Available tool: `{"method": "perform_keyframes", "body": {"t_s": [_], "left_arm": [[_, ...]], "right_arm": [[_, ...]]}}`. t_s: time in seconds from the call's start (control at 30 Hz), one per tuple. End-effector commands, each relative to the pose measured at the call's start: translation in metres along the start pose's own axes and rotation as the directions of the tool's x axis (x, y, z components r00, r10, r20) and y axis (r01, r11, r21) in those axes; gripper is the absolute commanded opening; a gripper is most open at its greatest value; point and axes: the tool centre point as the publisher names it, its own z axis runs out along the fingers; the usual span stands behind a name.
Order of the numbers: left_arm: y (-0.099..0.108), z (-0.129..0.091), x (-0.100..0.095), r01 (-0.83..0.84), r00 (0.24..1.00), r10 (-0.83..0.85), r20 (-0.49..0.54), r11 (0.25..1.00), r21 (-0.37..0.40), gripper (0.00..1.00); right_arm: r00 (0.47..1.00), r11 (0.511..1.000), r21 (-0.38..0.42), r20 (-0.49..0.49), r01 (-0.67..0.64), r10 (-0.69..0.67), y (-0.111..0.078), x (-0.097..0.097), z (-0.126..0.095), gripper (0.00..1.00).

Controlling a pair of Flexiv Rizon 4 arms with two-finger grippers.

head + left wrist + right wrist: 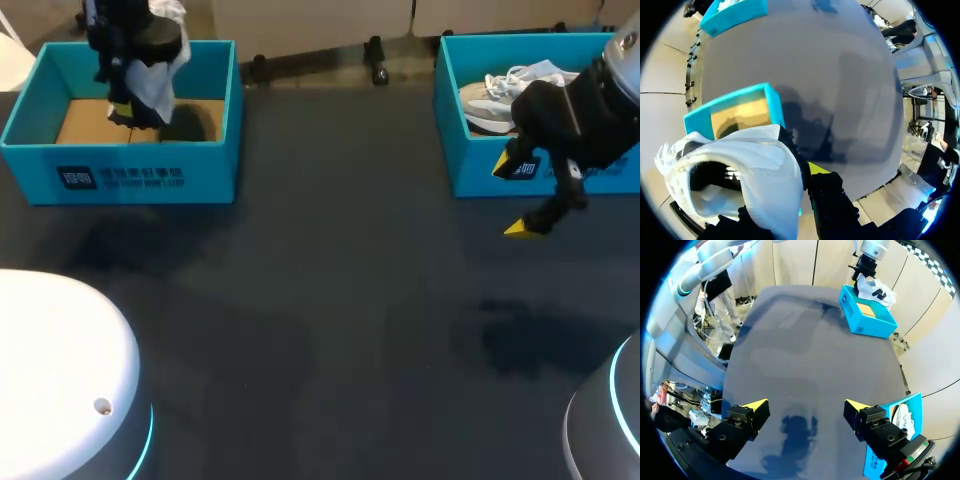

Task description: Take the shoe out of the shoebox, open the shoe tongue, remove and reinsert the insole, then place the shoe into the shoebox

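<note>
Clamps white shoe (742,182) in left gripper (127,105), one yellow fingertip (817,168) showing at its dark-soled side. Hangs it above the open left shoebox (120,165), over the bare cardboard floor. Spreads right gripper (806,406) wide, gripping nothing. Hovers over the dark table (330,300), just in front of the right shoebox (480,170). Keeps a grey-white shoe (500,95) inside that box.
</note>
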Motion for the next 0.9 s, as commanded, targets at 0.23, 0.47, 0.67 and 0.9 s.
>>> {"method": "perform_keyframes", "body": {"t_s": [0.23,0.47,0.67,0.9], "left_arm": [[0.048,0.016,-0.037,0.033,0.999,-0.033,-0.040,0.999,-0.002,0.00],[0.083,0.024,-0.050,0.054,0.998,-0.054,-0.042,0.998,0.008,0.00],[0.112,0.030,-0.053,0.074,0.996,-0.073,-0.046,0.997,0.022,0.00],[0.137,0.035,-0.035,-0.007,1.000,0.007,-0.010,0.999,0.045,0.00]], "right_arm": [[1.000,1.000,0.004,-0.003,-0.001,0.001,0.001,-0.002,0.002,1.00],[1.000,1.000,0.004,-0.003,-0.001,0.001,0.001,-0.002,0.002,1.00],[1.000,1.000,0.004,-0.003,-0.001,0.001,0.001,-0.002,0.002,1.00],[1.000,1.000,0.004,-0.003,-0.001,0.001,0.001,-0.002,0.002,1.00]]}}
